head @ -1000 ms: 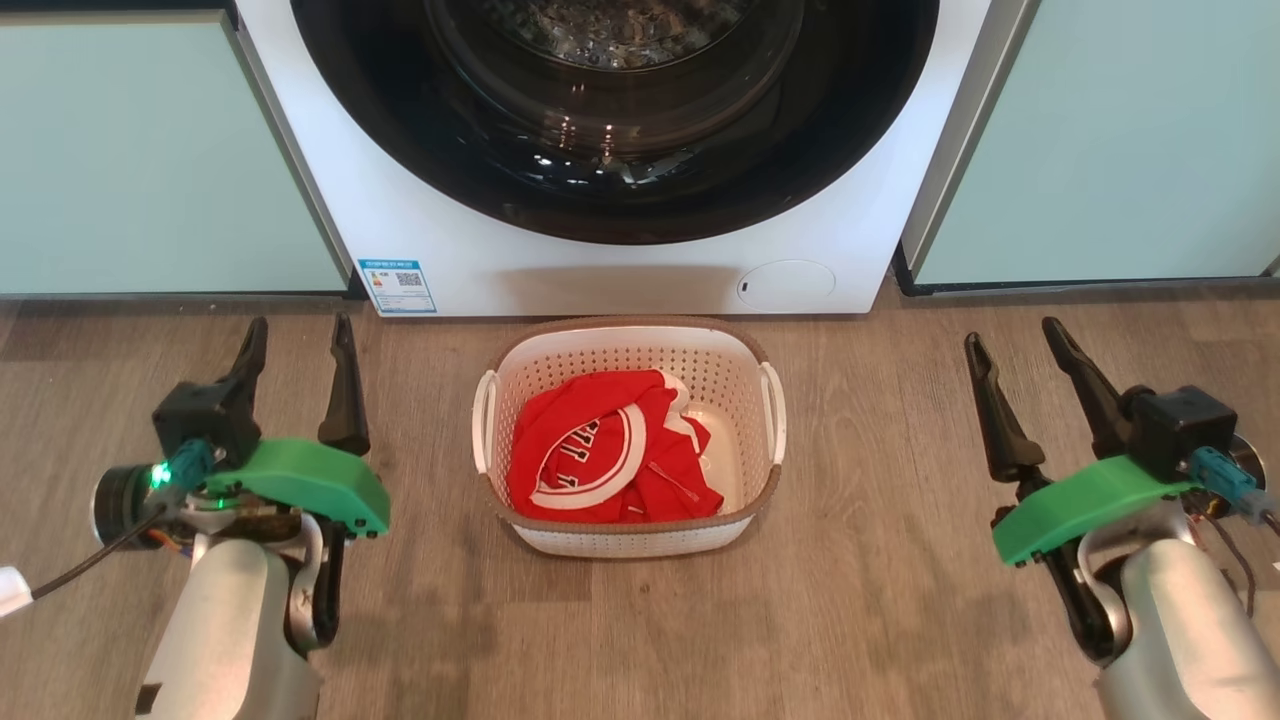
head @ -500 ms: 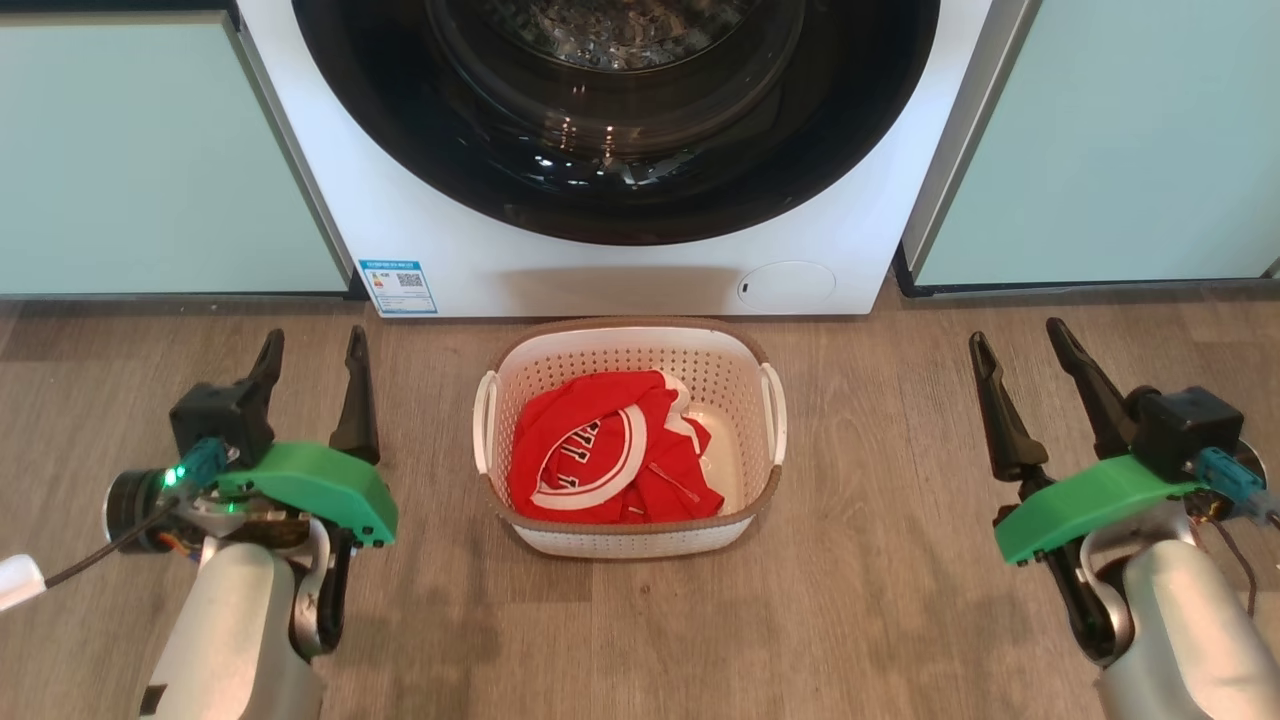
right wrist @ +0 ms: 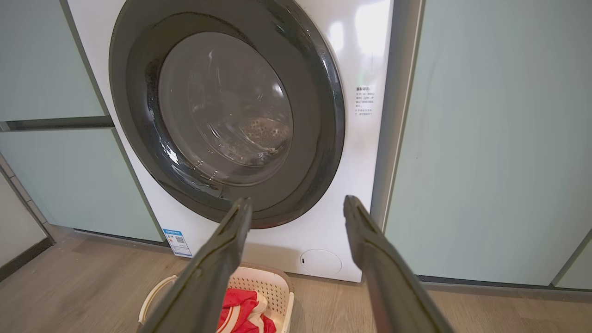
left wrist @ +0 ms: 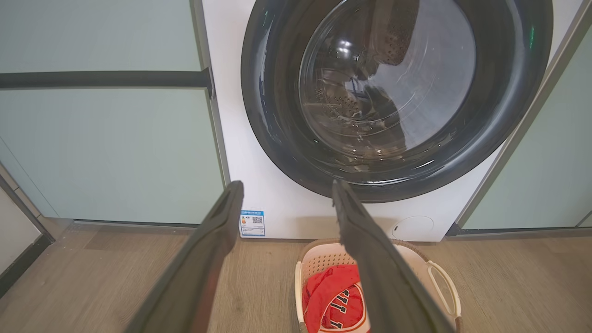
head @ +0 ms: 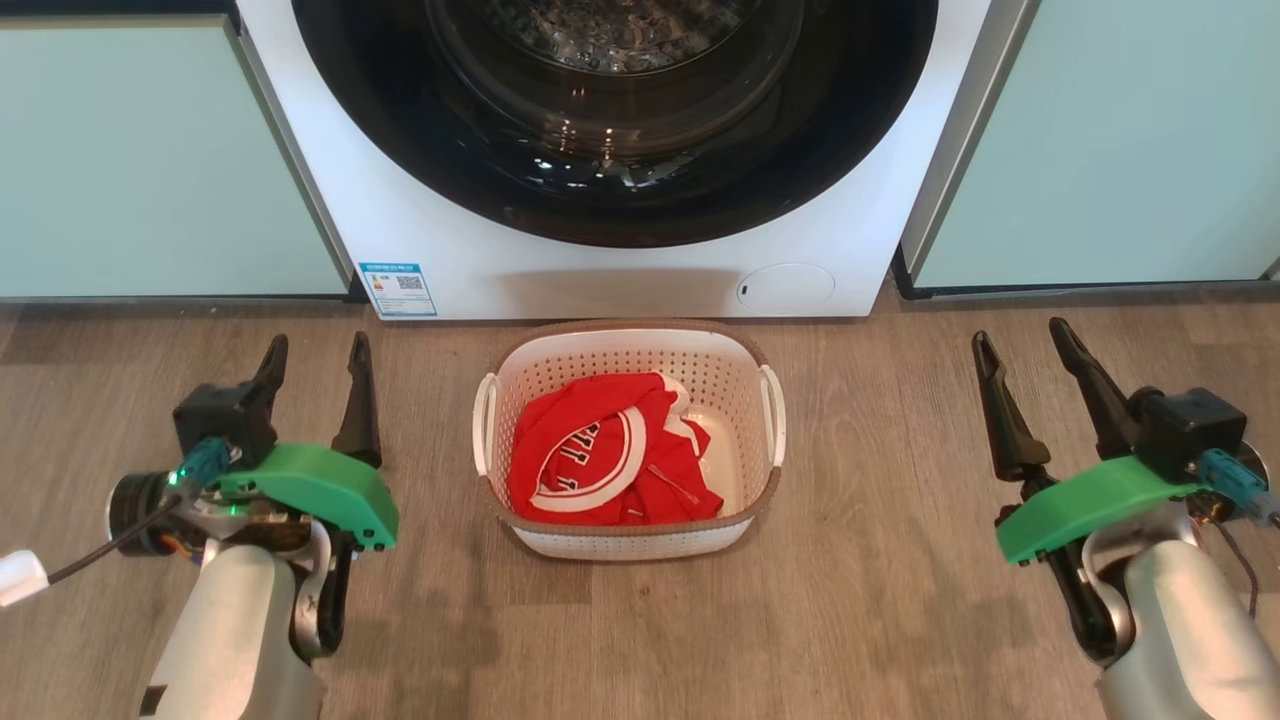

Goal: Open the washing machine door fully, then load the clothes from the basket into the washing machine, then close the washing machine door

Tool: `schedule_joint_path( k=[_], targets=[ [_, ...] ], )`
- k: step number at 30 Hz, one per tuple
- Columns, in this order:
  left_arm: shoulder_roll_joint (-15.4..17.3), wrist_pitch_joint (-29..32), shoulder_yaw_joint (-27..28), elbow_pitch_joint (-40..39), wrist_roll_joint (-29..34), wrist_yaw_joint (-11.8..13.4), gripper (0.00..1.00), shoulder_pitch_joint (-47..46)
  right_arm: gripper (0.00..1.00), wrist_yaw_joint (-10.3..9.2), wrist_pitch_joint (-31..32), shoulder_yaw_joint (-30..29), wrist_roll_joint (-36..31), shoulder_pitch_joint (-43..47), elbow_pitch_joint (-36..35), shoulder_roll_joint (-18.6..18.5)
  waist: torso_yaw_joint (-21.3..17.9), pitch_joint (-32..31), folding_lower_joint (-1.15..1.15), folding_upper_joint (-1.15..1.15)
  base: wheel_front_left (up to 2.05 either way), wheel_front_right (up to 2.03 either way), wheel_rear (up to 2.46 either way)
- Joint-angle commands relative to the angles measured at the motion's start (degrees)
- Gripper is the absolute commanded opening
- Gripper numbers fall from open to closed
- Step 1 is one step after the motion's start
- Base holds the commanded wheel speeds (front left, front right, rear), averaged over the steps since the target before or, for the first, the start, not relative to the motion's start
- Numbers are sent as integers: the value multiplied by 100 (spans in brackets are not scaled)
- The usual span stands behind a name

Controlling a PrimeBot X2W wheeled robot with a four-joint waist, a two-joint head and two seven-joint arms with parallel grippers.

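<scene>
The washing machine (head: 600, 285) stands white at the top of the head view. The washing machine door (head: 360, 100) lies shut against it, black rim around the glass bowl (left wrist: 388, 83); the door (right wrist: 226, 111) looks the same from the right wrist. On the floor in front sits the basket (head: 745, 380), cream with a brown rim, holding the clothes (head: 600, 450), red with white trim. My left gripper (head: 317, 343) hovers open left of the basket. My right gripper (head: 1020, 335) hovers open to its right. Both are empty and apart from everything.
Mint-green cabinet panels flank the machine on the left (head: 150, 150) and right (head: 1130, 140). A blue label (head: 397, 288) and a round flap (head: 787, 285) sit low on the machine's front. Wood floor (head: 640, 640) spreads around the basket.
My left gripper has drawn back a little toward me and slightly to the right. The right gripper has barely shifted. Basket, clothes and door stay as they were.
</scene>
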Motion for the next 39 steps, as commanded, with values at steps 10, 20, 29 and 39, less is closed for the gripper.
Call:
schedule_joint_path(
  k=[10,20,29,39],
  targets=[
    [233,9,72,-197,-25,52,100,-271,100,-1,-92,111,41,-261,-195,-54,-6,15,0,0,0,0,0],
    [333,-26,7,-211,3,55,100,-291,100,-1,-125,112,57,-286,-190,-55,-44,59,0,0,47,47,-94],
    [378,-10,-45,-210,-6,76,100,-301,100,-1,-146,60,51,-280,-166,-25,-117,73,0,0,115,115,-231],
    [388,-54,-92,-212,-60,75,100,-315,100,-1,-162,6,31,-264,-167,15,-219,74,0,0,123,123,-245]
  ],
)
